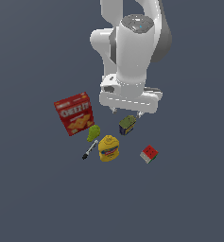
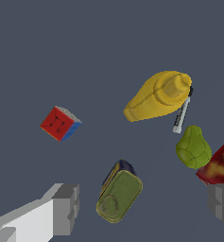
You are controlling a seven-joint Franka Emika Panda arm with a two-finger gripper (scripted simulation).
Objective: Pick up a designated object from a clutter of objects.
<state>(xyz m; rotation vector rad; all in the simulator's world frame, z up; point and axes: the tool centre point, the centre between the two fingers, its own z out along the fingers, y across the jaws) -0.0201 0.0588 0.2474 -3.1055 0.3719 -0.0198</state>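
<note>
The small tin can has dark blue sides, a yellow label and an olive-green top; it lies on the grey floor, also seen in the wrist view. My gripper hangs above it, open and empty, with its fingers spread to either side of the can in the wrist view. The clutter around it is a red Cheez-It box, a yellow mustard bottle, a green fruit, a black marker and a red-green-white cube.
In the wrist view the mustard bottle, marker, green fruit and box corner lie to one side of the can, and the cube lies apart on the other side.
</note>
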